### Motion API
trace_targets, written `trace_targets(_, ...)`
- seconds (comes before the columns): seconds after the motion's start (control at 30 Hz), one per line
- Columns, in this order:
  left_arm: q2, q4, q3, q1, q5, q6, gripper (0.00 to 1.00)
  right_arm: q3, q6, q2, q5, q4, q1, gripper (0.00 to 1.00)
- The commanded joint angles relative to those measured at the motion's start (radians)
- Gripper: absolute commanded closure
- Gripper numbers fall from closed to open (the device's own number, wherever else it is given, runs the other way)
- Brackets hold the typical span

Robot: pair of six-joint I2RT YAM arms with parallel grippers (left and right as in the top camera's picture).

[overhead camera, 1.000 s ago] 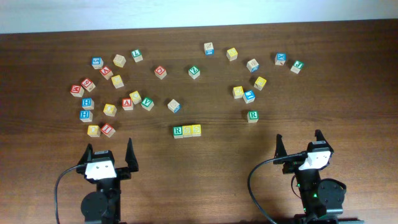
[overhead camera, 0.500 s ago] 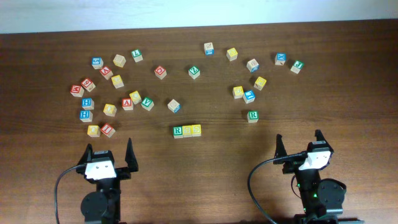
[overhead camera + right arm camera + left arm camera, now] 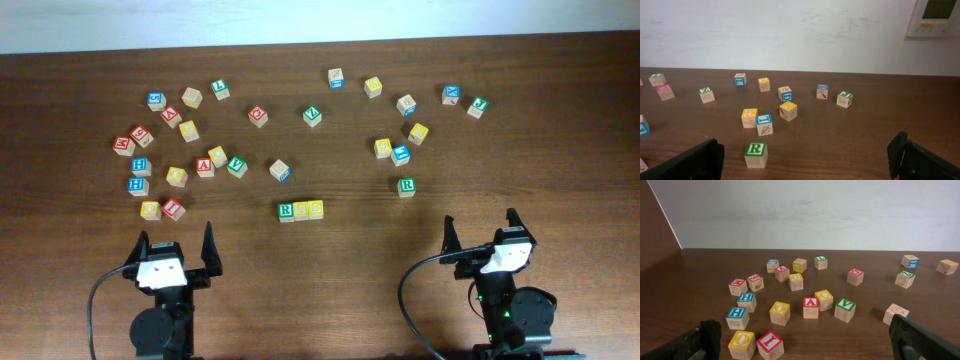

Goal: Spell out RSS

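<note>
Three blocks sit touching in a row at the table's middle front: a green R block [image 3: 286, 211], then two yellow blocks [image 3: 308, 209] whose letters are too small to read. My left gripper [image 3: 176, 243] is open and empty near the front left edge. My right gripper [image 3: 480, 228] is open and empty near the front right. Another green R block [image 3: 406, 186] stands alone ahead of the right gripper and also shows in the right wrist view [image 3: 756, 153]. The row's right end just shows at the lower left edge of the right wrist view.
Several loose letter blocks lie scattered at the left [image 3: 176, 176] and across the back [image 3: 313, 116]. A yellow O block [image 3: 742, 343] and a red I block [image 3: 770, 344] sit just ahead of my left gripper. A yellow and a blue block [image 3: 757, 120] stand beyond the lone R.
</note>
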Motion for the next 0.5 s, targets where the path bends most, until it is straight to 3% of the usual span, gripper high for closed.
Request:
trace_targets(0.0, -0.006, -0.002, -0.003, 0.006, -0.005, 0.008, 0.01, -0.005, 0.01, -0.009, 0.023, -0.007, 0.006, 0.02)
trace_targets(0.47, -0.006, -0.002, -0.003, 0.006, -0.005, 0.008, 0.01, -0.005, 0.003, -0.009, 0.077, -0.014, 0.019, 0.02)
